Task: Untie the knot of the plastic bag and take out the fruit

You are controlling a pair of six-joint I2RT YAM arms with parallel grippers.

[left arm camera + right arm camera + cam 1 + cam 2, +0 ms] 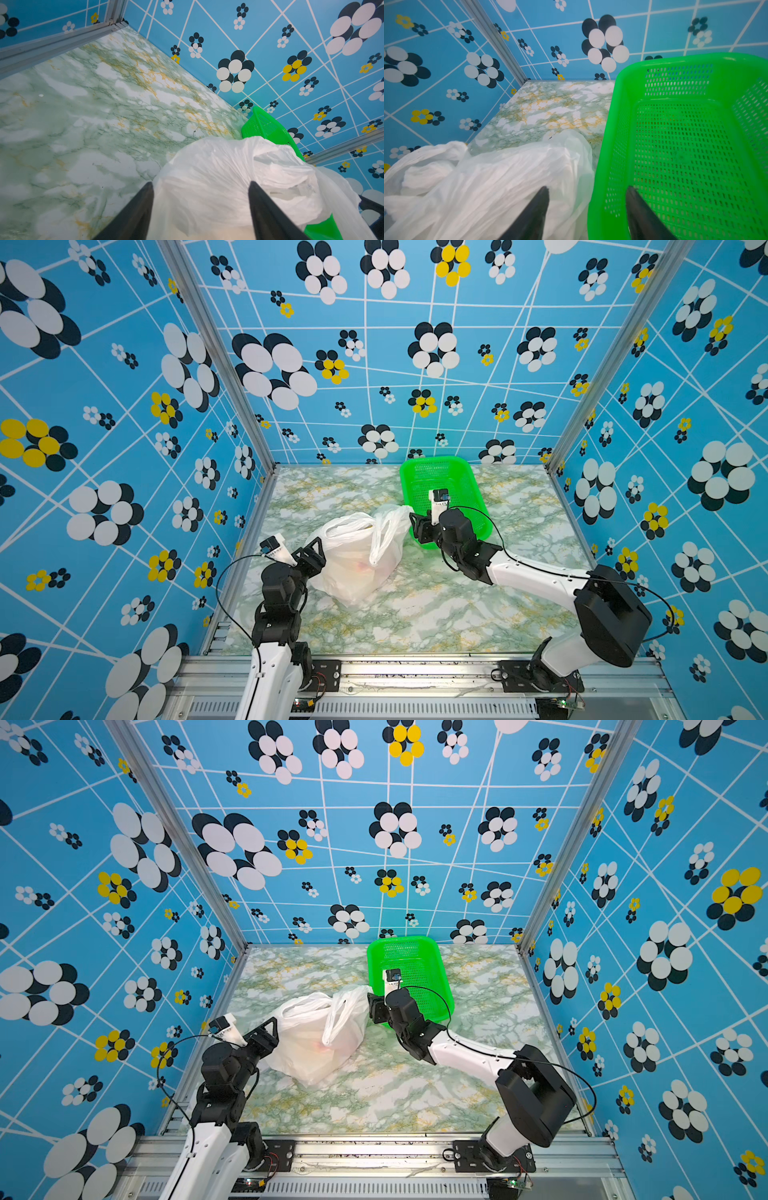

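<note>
The plastic bag stands crumpled on the marble table, left of centre. A loose handle loop droops toward the table's front edge. The knot is hidden or out of view. The fruit shows only as a faint reddish tint through the film. My left gripper is open against the bag's left side, with bag film bulging between its jaws. My right gripper is open at the bag's right end. One of its fingers is over the film, the other over the basket's corner.
A green mesh basket stands empty at the back, right of the bag, its near corner under my right wrist. Patterned blue walls with metal posts enclose three sides. A metal rail runs along the front edge.
</note>
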